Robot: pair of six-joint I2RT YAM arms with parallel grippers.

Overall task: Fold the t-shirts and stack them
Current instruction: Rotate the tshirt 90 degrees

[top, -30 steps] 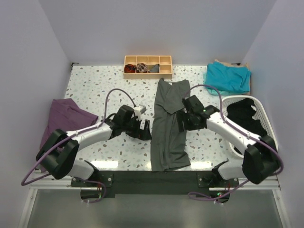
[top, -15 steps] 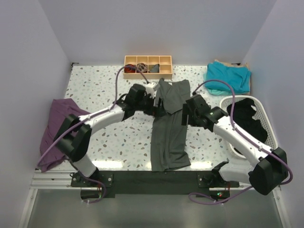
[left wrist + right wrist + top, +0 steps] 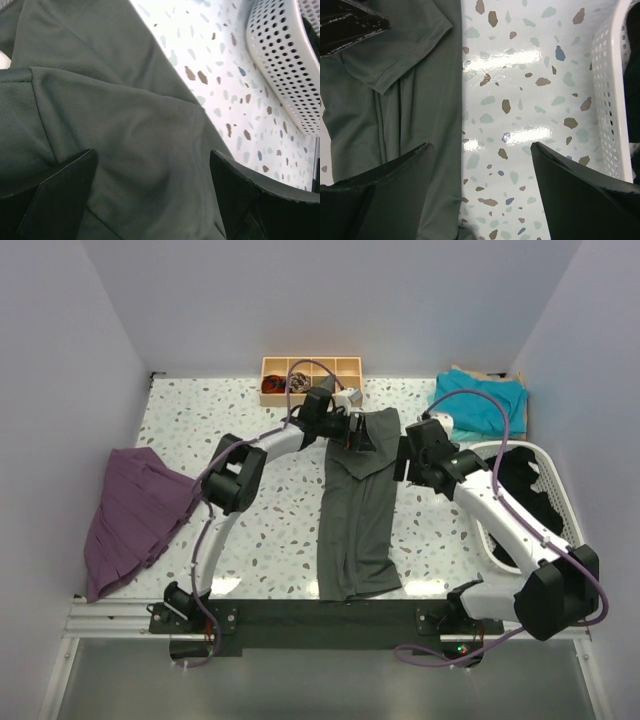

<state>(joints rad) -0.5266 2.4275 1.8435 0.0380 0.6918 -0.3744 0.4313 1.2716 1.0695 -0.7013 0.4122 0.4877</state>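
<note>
Though empty, left gripper (image 3: 153, 155) and right gripper (image 3: 481, 147) both wide, left over far end of charcoal t-shirt (image 3: 355, 515), right beside its right edge

The surface (image 3: 200, 420) in front of me is white with little coloured specks. At the back sits a small wooden tray (image 3: 272, 365) split into boxes. Some small things lie in its left boxes, but I cannot tell what they are. On my right stands a white basket (image 3: 553, 472) full of holes, with dark cloth (image 3: 520, 490) inside. A crumpled purple cloth (image 3: 135, 515) lies far to my left.
</note>
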